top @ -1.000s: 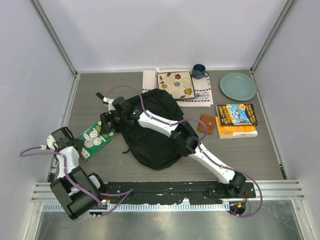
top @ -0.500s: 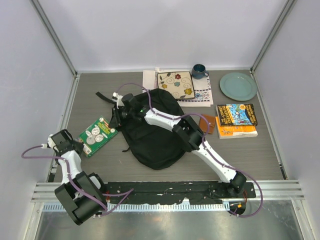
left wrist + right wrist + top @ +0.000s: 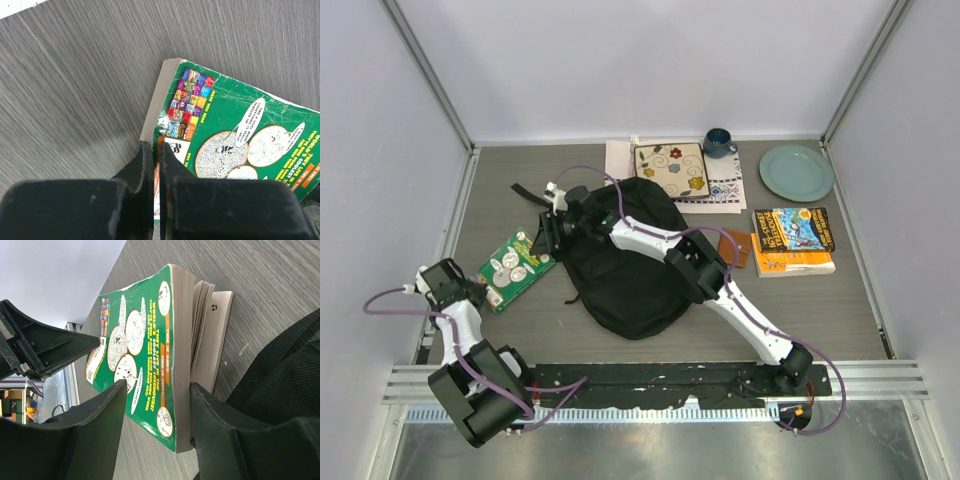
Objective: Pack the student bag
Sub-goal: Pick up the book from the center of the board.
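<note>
The student bag [image 3: 625, 260], a big black backpack, lies mid-table; its fabric fills the right edge of the right wrist view [image 3: 285, 375]. A green paperback [image 3: 515, 268] lies to its left. My left gripper [image 3: 478, 290] is at the book's near corner. In the left wrist view its jaws [image 3: 156, 150] are shut on the edge of the book [image 3: 235, 130]. My right gripper [image 3: 550, 232] is at the book's far end by the bag. It stands open [image 3: 157, 387] astride the book [image 3: 145, 340], whose cover and page block are raised off the bottom pages.
At the back lie a flower-patterned square [image 3: 671, 170] on a white cloth, a blue mug [image 3: 717, 142] and a green plate [image 3: 796, 172]. Two stacked books [image 3: 792, 240] and a brown wallet [image 3: 733, 248] sit right of the bag. Enclosure walls ring the table.
My left jaws have closed on the green book's near corner. The right gripper has shifted a little back and right along the bag's left edge.
</note>
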`<state>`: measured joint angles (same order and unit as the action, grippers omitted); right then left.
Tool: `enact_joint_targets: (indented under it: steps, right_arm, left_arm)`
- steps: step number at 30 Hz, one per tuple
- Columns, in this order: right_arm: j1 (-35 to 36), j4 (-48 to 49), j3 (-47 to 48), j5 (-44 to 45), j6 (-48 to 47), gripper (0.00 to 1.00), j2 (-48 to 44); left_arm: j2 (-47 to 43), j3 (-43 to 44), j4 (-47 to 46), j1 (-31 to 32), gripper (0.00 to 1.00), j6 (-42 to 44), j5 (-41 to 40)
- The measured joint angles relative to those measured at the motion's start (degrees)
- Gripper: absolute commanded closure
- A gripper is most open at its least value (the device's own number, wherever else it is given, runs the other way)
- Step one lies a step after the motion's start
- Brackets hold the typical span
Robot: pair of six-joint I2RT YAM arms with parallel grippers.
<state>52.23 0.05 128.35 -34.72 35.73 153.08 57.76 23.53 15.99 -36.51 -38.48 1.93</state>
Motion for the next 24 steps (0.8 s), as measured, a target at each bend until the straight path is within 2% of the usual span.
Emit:
enact_joint_targets:
  steps: [3,11,13,14,15,19,20,22,24]
  right_arm:
    - [-0.13,0.15,0.96,-0.59,0.44,0.49,0.87]
    - [-0.55,-1.22,2.84,-2.73,-1.29,0.48,2.14]
    - [-0.55,-2.78,3.50,-2.86,-3.04,0.52,2.14]
    - [-0.55,-3.72,3.85,-2.84,-4.07,0.55,2.14]
    - [-0.55,-4.52,4.13,-2.84,-4.90,0.67,2.14]
    - [-0.55,-7.37,4.50,-2.36,-7.93,0.86,2.14]
    - [-0.55,-7.58,4.52,-2.36,-8.57,0.97,2.14]
    - [-0.55,-8.02,4.61,-2.43,-9.33,1.00,2.14]
    - [-0.55,-8.31,4.68,-2.47,-9.77,1.00,2.14]
  left_arm:
    - [0.09,0.00,-0.11,-0.13,1.00,0.07,0.26]
    - [0.33,-0.59,-1.84,-0.44,1.00,0.31,1.31]
    - [0.46,-0.66,-2.16,-0.52,1.00,0.50,1.81]
    - [0.50,-0.68,-2.29,-0.55,1.00,0.61,2.05]
    - [0.50,-0.72,-2.40,-0.55,1.00,0.70,2.21]
    - [0.50,-0.79,-2.58,-0.63,1.00,1.40,2.51]
    - [0.50,-0.79,-2.64,-0.63,1.00,1.51,2.49]
    - [0.48,-0.81,-2.71,-0.68,1.00,1.55,2.49]
    - [0.37,-0.81,-2.67,-0.70,0.86,1.51,2.47]
